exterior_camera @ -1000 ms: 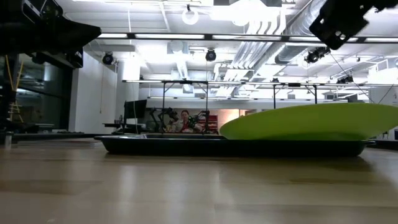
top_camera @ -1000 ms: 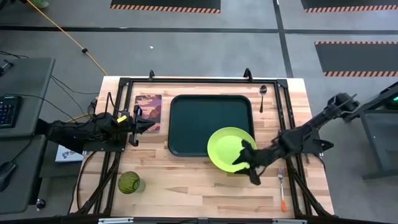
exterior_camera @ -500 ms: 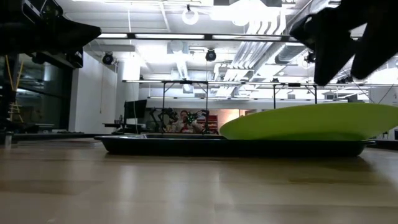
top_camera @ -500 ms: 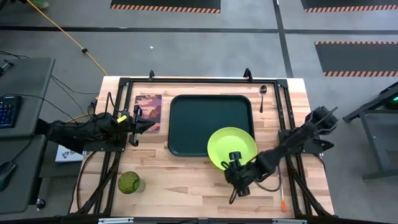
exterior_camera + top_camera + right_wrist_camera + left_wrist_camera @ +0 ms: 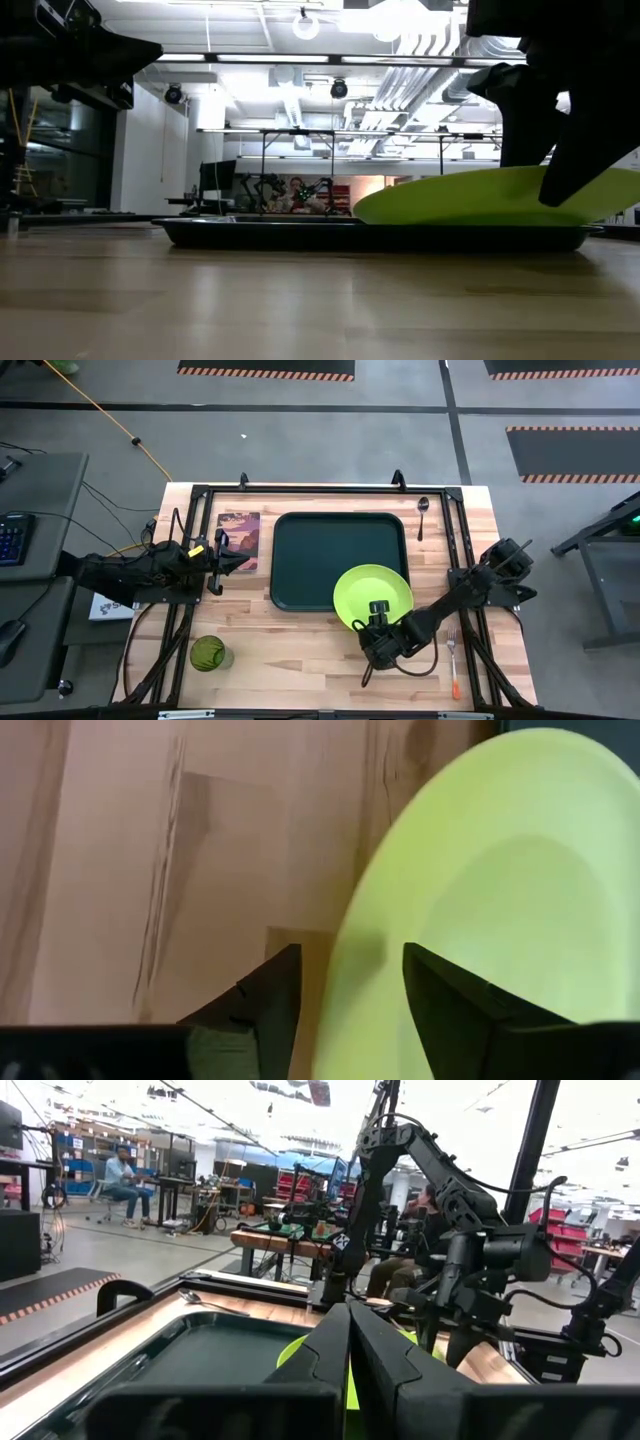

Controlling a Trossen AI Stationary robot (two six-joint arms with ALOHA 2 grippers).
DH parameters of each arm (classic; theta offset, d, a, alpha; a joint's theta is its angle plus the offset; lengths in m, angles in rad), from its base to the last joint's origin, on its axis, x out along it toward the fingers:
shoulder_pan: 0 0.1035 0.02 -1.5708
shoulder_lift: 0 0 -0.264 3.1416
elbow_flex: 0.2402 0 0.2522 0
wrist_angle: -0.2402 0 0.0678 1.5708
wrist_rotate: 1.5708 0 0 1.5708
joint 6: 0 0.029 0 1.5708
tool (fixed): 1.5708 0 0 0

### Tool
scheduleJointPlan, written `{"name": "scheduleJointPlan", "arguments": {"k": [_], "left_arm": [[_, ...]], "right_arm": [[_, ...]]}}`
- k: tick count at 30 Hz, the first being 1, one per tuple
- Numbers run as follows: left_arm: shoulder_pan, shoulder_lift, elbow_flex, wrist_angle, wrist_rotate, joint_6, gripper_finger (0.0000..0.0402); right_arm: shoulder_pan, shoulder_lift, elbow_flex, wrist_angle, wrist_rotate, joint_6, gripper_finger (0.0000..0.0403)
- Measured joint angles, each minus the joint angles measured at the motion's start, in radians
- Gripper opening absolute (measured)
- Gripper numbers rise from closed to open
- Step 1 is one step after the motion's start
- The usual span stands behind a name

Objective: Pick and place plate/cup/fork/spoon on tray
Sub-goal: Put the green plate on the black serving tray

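Note:
The lime-green plate [image 5: 373,596] lies tilted, its far part on the near right corner of the dark tray [image 5: 320,550], its near part over the table. My right gripper [image 5: 371,643] points steeply down at the plate's near rim [image 5: 350,970]. It is open, one finger over the wood and one over the plate, and no touch shows. My left gripper [image 5: 246,561] waits shut at the tray's left. The green cup [image 5: 210,654] stands near left. The fork [image 5: 454,660] lies near right. The spoon [image 5: 423,515] lies far right.
A picture card [image 5: 238,532] lies left of the tray, beside my left gripper. A black frame [image 5: 200,490] runs round the tabletop. Bare wood [image 5: 300,660] lies between the cup and my right gripper. People sit in the room beyond the table.
My right gripper has gone down and toward the table's left and near edges, along the plate's near right rim, and has tipped from slanting to steeply downward. The plate has stayed in place on the tray's corner.

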Motion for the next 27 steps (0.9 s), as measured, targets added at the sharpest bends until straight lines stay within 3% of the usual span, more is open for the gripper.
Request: {"name": "scheduleJointPlan", "arguments": {"k": [4,9,15,20,27], "left_arm": [[0.000,0.000,0.000,0.000,0.000,0.000,0.0003],[0.000,0.000,0.000,0.000,0.000,0.000,0.0003],[0.000,0.000,0.000,0.000,0.000,0.000,0.0003],[0.000,0.000,0.000,0.000,0.000,0.000,0.0003],[0.000,0.000,0.000,0.000,0.000,0.000,0.0003]], "right_arm": [[0.000,0.000,0.000,-0.025,0.000,0.022,0.0116],[-0.003,-0.002,0.000,-0.049,0.031,0.022,0.0016],[-0.003,-0.001,0.073,-0.059,0.109,-0.048,0.0008],[-0.011,-0.002,0.170,-0.063,0.235,-0.191,0.0003],[-0.103,-0.002,0.145,-0.007,0.366,-0.282,0.0001]]}}
